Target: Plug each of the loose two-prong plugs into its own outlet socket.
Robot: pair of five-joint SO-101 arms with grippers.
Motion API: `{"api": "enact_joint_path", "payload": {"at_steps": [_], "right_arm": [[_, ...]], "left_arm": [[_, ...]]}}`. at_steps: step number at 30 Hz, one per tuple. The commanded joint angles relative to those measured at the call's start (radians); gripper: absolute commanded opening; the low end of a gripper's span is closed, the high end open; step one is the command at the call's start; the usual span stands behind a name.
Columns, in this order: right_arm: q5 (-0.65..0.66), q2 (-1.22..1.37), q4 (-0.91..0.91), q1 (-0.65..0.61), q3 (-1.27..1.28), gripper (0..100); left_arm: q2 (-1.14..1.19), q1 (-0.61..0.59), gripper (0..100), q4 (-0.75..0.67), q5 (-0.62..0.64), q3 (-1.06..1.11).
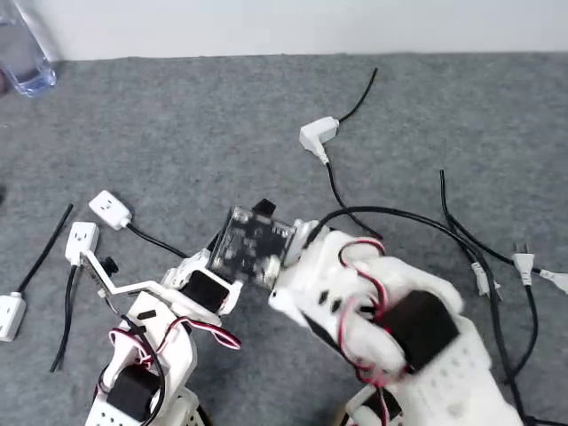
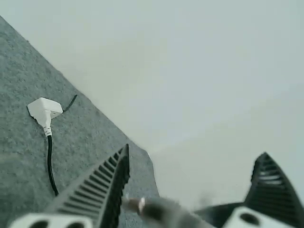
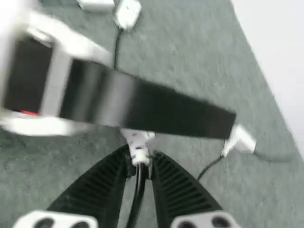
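In the right wrist view we see the right gripper [image 3: 139,160] closed narrow on a white plug [image 3: 137,142]. The plug's black cable [image 3: 138,190] runs back between the two fingers. We think the grip is taken on the rear of the plug so that its front end is free to enter a socket, though we cannot make out the prongs themselves. The plug is held above the grey carpet [image 3: 199,57] and does not rest on it.

Ahead of it on the carpet lies a white outlet socket [image 3: 240,140] with its own cord and a plug already in it, apart from the gripper. We judge it not to be the target for this plug, because it is already filled. Two more sockets [image 1: 111,209] lie side by side on the left of the table. The loose plugs [image 1: 524,263] lie on the right among their cables, well apart from any socket.

The left gripper [image 2: 190,190] has its claw wide open and holds nothing. Its camera looks along the carpet toward the same outlet socket and the wall behind. The left arm [image 3: 118,104] crosses close in front of the right wrist camera. It is not steadying the socket, which lies free on the carpet.
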Motion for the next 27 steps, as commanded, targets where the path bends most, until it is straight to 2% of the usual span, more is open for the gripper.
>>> {"api": "enact_joint_path", "payload": {"at_steps": [1,5,14,23,27], "right_arm": [[0.055,-0.012,-0.051,0.085,0.109,0.8],[0.101,-0.019,-0.114,0.151,0.262,0.8],[0.213,-0.012,-0.202,0.323,0.439,0.8],[0.345,-0.012,-0.203,0.538,0.543,0.8],[0.351,-0.015,-0.203,0.590,0.574,0.8]], "left_arm": [[-0.009,0.006,38,0.005,0.003,0.005],[-0.009,0.008,38,-0.005,-0.009,0.025],[-0.008,-0.005,38,0.002,-0.012,0.137],[-0.009,-0.126,38,0.193,-0.091,0.137],[-0.009,-0.157,38,0.215,-0.086,0.137]]}}
